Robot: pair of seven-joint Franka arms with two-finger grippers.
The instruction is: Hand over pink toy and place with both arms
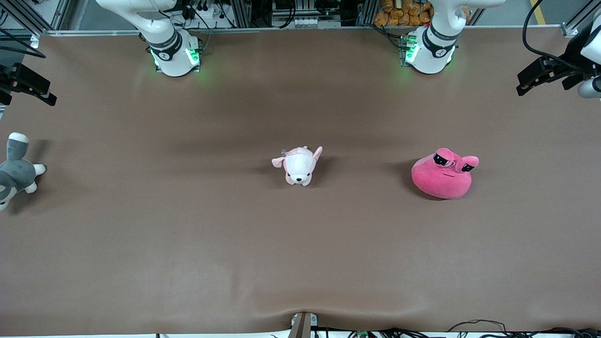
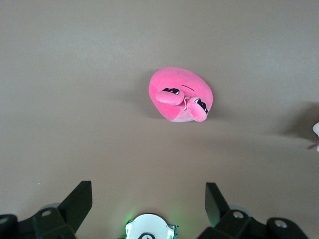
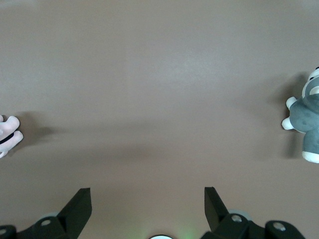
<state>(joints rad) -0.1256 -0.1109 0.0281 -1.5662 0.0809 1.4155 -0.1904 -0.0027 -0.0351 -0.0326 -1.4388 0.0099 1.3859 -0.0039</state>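
The pink toy (image 1: 441,176), a hot-pink blob plush with two stalk eyes, sits on the brown table toward the left arm's end. It shows in the middle of the left wrist view (image 2: 179,94). My left gripper (image 2: 148,189) is open and empty, held high at the left arm's end of the table (image 1: 544,77), well apart from the toy. My right gripper (image 3: 147,191) is open and empty, held high at the right arm's end (image 1: 28,87), over bare table.
A small pale pink-and-white puppy plush (image 1: 299,165) lies mid-table, and its edge shows in the right wrist view (image 3: 7,132). A grey-and-white plush animal (image 1: 16,171) lies at the right arm's end, also in the right wrist view (image 3: 306,117). The arm bases (image 1: 173,51) (image 1: 425,49) stand at the table's back edge.
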